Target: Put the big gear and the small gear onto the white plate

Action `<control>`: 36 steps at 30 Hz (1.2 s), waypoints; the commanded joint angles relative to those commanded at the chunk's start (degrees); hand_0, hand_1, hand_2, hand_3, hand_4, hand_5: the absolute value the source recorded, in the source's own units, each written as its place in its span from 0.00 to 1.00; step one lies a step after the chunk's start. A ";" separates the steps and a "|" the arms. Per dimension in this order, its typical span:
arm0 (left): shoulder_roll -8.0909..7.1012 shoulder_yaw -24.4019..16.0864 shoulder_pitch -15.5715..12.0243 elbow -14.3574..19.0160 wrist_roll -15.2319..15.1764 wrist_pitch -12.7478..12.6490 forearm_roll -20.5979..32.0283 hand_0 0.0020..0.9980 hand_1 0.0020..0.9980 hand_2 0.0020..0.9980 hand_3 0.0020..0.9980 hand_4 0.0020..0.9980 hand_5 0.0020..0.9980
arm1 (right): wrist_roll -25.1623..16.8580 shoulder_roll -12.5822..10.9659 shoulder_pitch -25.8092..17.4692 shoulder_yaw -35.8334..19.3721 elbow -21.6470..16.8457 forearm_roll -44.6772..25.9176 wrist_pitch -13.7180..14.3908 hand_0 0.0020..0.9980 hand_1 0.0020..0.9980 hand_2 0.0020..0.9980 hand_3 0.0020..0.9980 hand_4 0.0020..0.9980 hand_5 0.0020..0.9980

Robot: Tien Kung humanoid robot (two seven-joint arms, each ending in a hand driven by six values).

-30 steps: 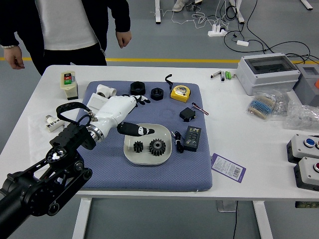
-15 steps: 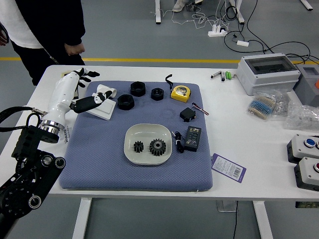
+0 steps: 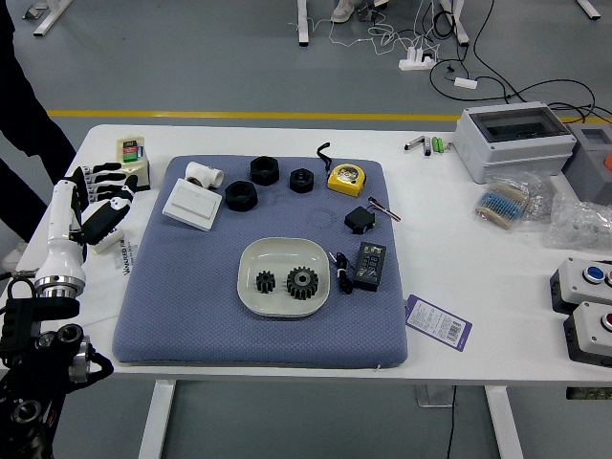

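Withdrawn toward the left edge of the frame since the earlier pictures, the robot's left hand (image 3: 80, 218) was over the blue mat (image 3: 191, 316) beside the plate and is now over the white worktop (image 3: 449, 354) at the upper left. Its black fingers are spread and relaxed, with nothing between them. Near the fingertips stands a labelled container (image 3: 142, 176); whether they touch cannot be told. The person at the far side has also moved left, and only dark-clothed legs (image 3: 29, 134) show at the upper left, with no hands visible.

The white plate (image 3: 284, 251), a shallow dish with rounded corners, sits on the mat just left of the frame's centre, where it was before. Both black gears lie inside it, in the same spots as earlier: the small gear (image 3: 266, 282) on the left, the big gear (image 3: 302, 282) on the right, close together but apart.

Both placements the task asks for therefore look done. Neither gear appears to overhang the rim, so no correction seems needed. What remains, judging by the scene, is only for the left arm to settle clear of the plate.
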State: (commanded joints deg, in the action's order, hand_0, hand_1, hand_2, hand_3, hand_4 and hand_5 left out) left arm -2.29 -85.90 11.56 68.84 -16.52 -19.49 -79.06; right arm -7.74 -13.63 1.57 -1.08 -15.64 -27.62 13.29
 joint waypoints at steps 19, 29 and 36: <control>-1.02 -0.38 -4.80 2.02 0.56 13.84 21.74 0.71 0.69 0.79 0.67 0.82 0.57 | 0.11 0.08 -0.75 0.34 0.01 0.23 0.00 0.61 0.63 0.73 0.54 0.73 0.70; -1.15 -0.75 -4.71 2.45 5.67 21.60 23.50 0.76 0.70 0.81 0.76 0.86 0.80 | 0.13 0.10 -0.58 -0.02 0.02 0.27 -0.05 0.61 0.63 0.73 0.54 0.73 0.70; -1.16 -0.94 -4.52 2.49 7.82 22.77 21.39 0.76 0.70 0.81 0.77 0.87 0.82 | 0.11 0.05 -0.45 -0.18 0.03 0.37 -0.06 0.61 0.63 0.73 0.54 0.73 0.70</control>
State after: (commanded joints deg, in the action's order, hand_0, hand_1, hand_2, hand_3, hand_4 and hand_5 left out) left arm -3.45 -86.84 7.04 71.33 -8.69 3.27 -57.67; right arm -7.63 -13.58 1.13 -1.26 -15.61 -27.25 13.23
